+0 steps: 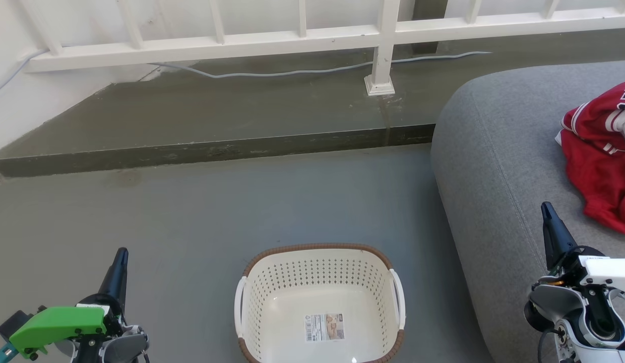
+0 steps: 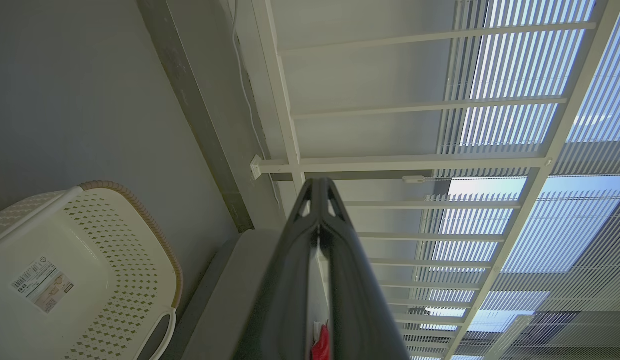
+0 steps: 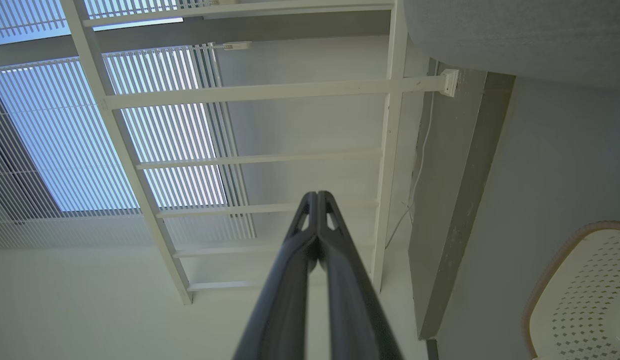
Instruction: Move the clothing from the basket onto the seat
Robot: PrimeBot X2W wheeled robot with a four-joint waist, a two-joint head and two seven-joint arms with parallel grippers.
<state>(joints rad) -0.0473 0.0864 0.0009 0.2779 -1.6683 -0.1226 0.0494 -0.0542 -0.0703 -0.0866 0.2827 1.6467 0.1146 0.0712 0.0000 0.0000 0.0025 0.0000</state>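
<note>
Head view, jerseys [image 1: 602, 156]: a red heap with white trim lying on the grey seat [image 1: 494, 166] at 3 o'clock, cut off by the right edge.
Head view, right gripper [image 1: 546, 207]: at 4 o'clock over the near part of the seat. Its dark fingers are pressed together, clenched on themselves. The jerseys lie beyond its tip toward 1 o'clock, apart from it.
Head view, left gripper [image 1: 122, 253]: at 8 o'clock above the floor [image 1: 191, 212], fingers clenched together the same way. It is well apart from the jerseys, with the basket [image 1: 317, 248] between.
Head view, basket: upright on the floor at 6 o'clock, its cream bottom and sticker [image 1: 324, 326] in plain sight. A strip of floor separates it from the seat.
Head view, edges: the seat's rounded corner is at 2 o'clock. A step [image 1: 211, 150] crosses from 9 to 2 o'clock. A white railing [image 1: 211, 46] is at 12 o'clock, with a cable [image 1: 292, 73] at its foot.
Head view, open room: bare floor from 9 o'clock to the centre.
Left wrist view, jaws: the fingers meet at the tip in the centre.
Left wrist view, surroundings: basket at 8 o'clock, floor at 10, railing and blinds [image 2: 515, 120] from 12 to 4. The seat's grey edge lies beside the fingers at 7 o'clock.
Right wrist view, jaws: the fingers are shut tip to tip at the centre.
Right wrist view, surroundings: basket rim at 4 o'clock, seat at 1, floor at 3, railing and blinds from 9 to 12.
</note>
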